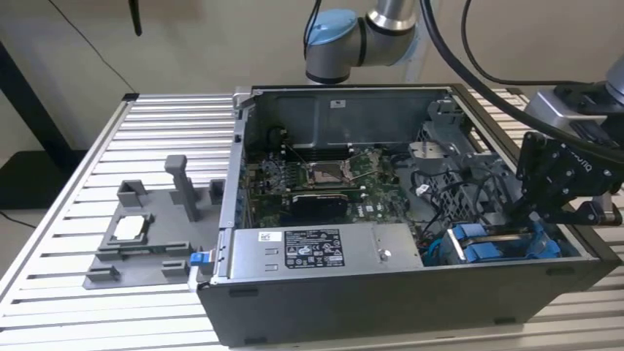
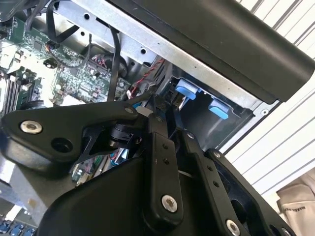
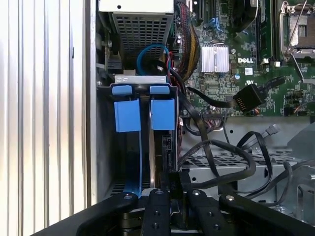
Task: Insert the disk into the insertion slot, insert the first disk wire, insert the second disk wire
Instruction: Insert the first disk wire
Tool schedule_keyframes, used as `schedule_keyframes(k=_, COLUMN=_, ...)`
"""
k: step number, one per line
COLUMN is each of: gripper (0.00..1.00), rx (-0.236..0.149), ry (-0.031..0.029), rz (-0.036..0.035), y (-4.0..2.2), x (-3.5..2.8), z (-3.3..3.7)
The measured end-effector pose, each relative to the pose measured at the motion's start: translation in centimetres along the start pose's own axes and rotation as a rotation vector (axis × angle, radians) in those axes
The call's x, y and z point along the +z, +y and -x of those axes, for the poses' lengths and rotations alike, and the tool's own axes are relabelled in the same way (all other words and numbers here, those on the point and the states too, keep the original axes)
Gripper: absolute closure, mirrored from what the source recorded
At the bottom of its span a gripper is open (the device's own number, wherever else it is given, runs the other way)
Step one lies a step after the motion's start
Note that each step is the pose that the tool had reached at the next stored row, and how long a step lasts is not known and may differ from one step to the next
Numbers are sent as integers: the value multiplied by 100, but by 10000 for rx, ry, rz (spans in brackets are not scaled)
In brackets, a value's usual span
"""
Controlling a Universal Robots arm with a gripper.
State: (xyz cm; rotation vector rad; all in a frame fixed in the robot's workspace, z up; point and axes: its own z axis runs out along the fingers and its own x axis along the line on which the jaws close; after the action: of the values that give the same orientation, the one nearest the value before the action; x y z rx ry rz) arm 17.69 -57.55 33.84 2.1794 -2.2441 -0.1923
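In the exterior view the open computer case (image 1: 390, 307) stood on the slatted table (image 1: 58, 292). The gripper (image 1: 534, 218) hung at the case's four o'clock corner, directly over the insertion slot (image 1: 458, 248). The power supply box (image 1: 312, 252) lay at the slot's nine o'clock, and a grey fixture (image 1: 146, 241) sat outside the case further that way.

In the second wrist view the gripper (image 2: 166, 110), fingers closed on a black cable plug, pointed towards two blue tabs (image 2: 186, 90), with black cables (image 2: 114, 59) crossing close by.

In the first wrist view the disk (image 3: 164, 115) sat edge-on inside the slot, and cables crowded just beside the gripper (image 3: 173, 178).
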Motion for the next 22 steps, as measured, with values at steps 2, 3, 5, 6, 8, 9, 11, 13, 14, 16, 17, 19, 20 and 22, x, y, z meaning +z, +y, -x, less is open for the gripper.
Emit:
schedule_keyframes(k=2, gripper=81, rx=17, ry=6, rz=-2, y=-1, x=12, z=-1)
schedule_keyframes(k=3, gripper=81, rx=27, ry=9, rz=-3, y=-2, x=21, z=-2)
schedule_keyframes(k=5, gripper=81, rx=45, ry=23, rz=-3, y=-4, x=38, z=-3)
schedule_keyframes(k=6, gripper=81, rx=52, ry=37, rz=-4, y=-4, x=44, z=-4)
schedule_keyframes(k=8, gripper=81, rx=61, ry=66, rz=-5, y=-5, x=53, z=-5)
schedule_keyframes(k=9, gripper=81, rx=62, ry=71, rz=-6, y=-5, x=57, z=-5)
schedule_keyframes(k=11, gripper=81, rx=63, ry=68, rz=-5, y=-6, x=61, z=-6)
schedule_keyframes(k=13, gripper=81, rx=63, ry=65, rz=-5, y=-6, x=61, z=-5)
schedule_keyframes(k=14, gripper=81, rx=62, ry=54, rz=-5, y=-6, x=62, z=-5)
schedule_keyframes(k=16, gripper=80, rx=63, ry=56, rz=-4, y=-4, x=49, z=-5)
schedule_keyframes(k=17, gripper=74, rx=64, ry=65, rz=-5, y=-3, x=32, z=-3)
schedule_keyframes(k=19, gripper=67, rx=65, ry=62, rz=-5, y=0, x=5, z=-1)
schedule_keyframes(k=20, gripper=67, rx=66, ry=62, rz=-5, y=1, x=-10, z=0)
schedule_keyframes(k=22, gripper=67, rx=68, ry=64, rz=-5, y=4, x=-36, z=2)
